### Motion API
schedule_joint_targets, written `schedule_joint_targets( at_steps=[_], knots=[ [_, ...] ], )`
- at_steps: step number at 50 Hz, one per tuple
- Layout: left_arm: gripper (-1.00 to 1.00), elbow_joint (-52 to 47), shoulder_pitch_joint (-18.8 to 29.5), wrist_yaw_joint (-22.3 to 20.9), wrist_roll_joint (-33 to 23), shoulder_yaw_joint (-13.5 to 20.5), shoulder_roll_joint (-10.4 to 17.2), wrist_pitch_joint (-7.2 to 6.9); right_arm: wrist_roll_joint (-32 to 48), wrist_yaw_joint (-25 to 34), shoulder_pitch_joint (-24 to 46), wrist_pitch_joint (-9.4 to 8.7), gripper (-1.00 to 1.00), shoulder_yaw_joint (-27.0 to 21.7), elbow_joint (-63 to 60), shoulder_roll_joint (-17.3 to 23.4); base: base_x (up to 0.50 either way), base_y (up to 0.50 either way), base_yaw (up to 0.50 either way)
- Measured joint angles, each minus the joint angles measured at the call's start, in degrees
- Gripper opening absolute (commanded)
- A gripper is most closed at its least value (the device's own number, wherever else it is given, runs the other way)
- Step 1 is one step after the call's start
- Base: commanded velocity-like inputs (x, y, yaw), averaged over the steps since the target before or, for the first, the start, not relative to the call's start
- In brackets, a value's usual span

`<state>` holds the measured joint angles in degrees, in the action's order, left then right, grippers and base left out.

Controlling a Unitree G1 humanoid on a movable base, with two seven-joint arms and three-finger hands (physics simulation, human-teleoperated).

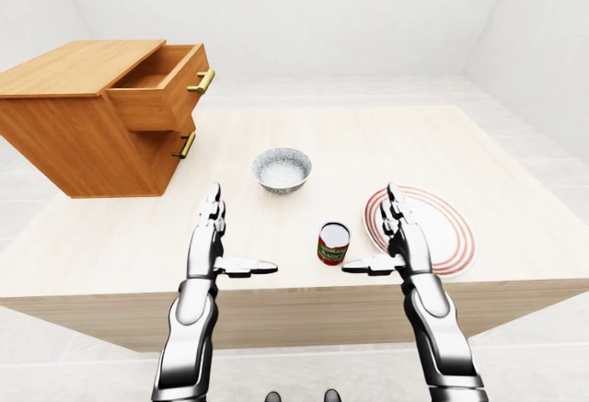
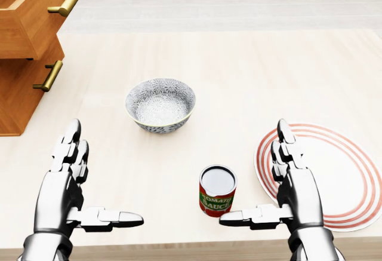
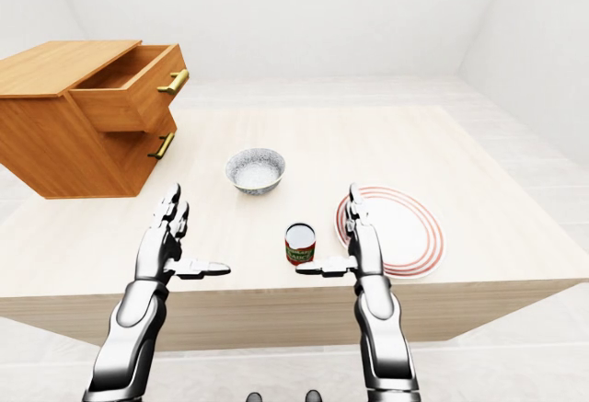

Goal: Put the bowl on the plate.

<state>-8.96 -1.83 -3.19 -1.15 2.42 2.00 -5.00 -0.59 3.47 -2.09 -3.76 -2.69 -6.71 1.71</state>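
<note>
Presently spread open, gripping nothing: fingers of left hand (image 2: 59, 192) and right hand (image 2: 301, 192). Between hands, near plate (image 2: 349, 171): upright can (image 2: 218, 190). Above can in head view, apart from plate: bowl (image 2: 160, 104), mouth up. Top left: cabinet (image 2: 24, 40), drawer open.

- A bare simulated test room: plain white walls (image 1: 304, 16) and pale floor (image 1: 552, 167) surround one light wooden tabletop (image 1: 414, 144).
- Kitchen-style props: wooden drawer cabinet (image 1: 83, 126), bowl (image 1: 282, 170), plate (image 1: 451, 234), sauce can (image 1: 333, 244).
</note>
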Motion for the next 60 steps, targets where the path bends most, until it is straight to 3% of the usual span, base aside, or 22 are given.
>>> schedule_joint_targets(
  at_steps=[7,60],
  knots=[
    [1.00,-2.6,0.0,-0.7,-0.9,0.5,0.2,0.00,-0.1,0.6,-0.1,-1.24,1.00,-0.5,-1.9,0.1,0.00,-0.03,0.00],
    [1.00,-10.7,0.7,-2.7,-3.6,2.1,0.5,0.00,0.2,1.3,0.3,-1.24,1.00,-2.0,-5.3,0.3,0.00,-0.16,0.00]
  ],
)
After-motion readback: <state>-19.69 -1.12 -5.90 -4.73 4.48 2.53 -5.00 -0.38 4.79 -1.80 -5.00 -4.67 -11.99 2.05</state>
